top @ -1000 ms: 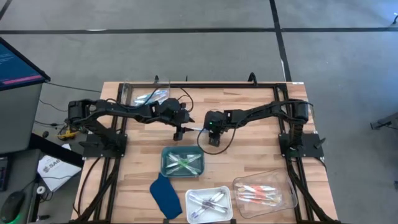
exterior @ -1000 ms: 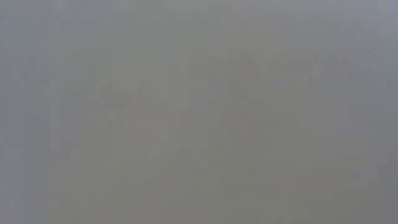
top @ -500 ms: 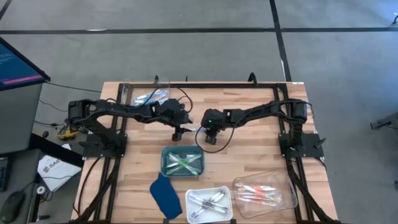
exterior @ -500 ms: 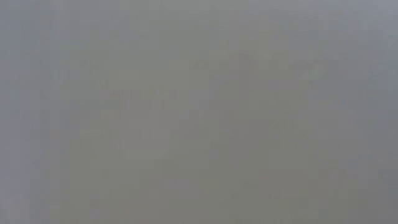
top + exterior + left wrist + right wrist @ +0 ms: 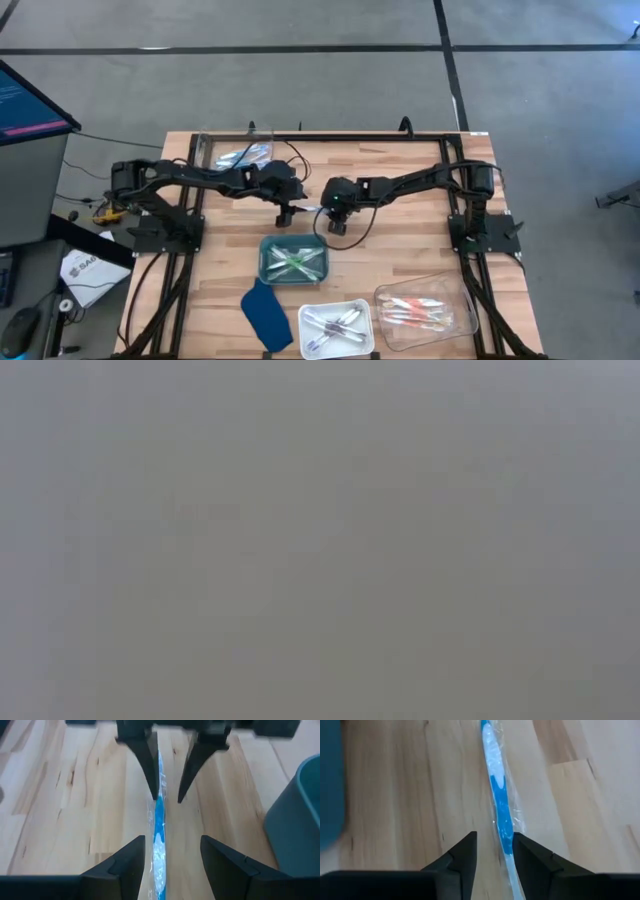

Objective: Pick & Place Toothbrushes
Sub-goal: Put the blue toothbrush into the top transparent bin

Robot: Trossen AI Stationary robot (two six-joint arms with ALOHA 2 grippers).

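A blue toothbrush [image 5: 308, 208] in a clear wrapper lies along the wooden table between my two grippers. My left gripper [image 5: 284, 216] is open, and the brush's one end [image 5: 159, 845] runs between its fingers, apart from both. My right gripper [image 5: 334, 226] faces it from the table's right. It is open with a narrow gap, and the brush's other end [image 5: 506, 837] passes between its fingers, close against one of them. In the left wrist view the right gripper [image 5: 167, 797] straddles the brush. The low view shows only grey. My right gripper comes slanting down from the table's right, its fingers lying along the toothbrush. The handle [image 5: 509, 847] runs right beside one finger [image 5: 525, 855] and stands apart from the other. Whether that finger touches it, I cannot tell.
A teal tray [image 5: 264, 262] with green toothbrushes stands just near of the grippers and shows in the left wrist view as a teal wall [image 5: 295, 820]. Nearer lie a dark blue flat piece [image 5: 265, 315], a white tray [image 5: 304, 314] and a clear tray [image 5: 386, 296]. Another clear tray [image 5: 206, 150] stands at the far left.
My right gripper has crept a little toward the table's left, closer to my left gripper. The toothbrush lies where it was.
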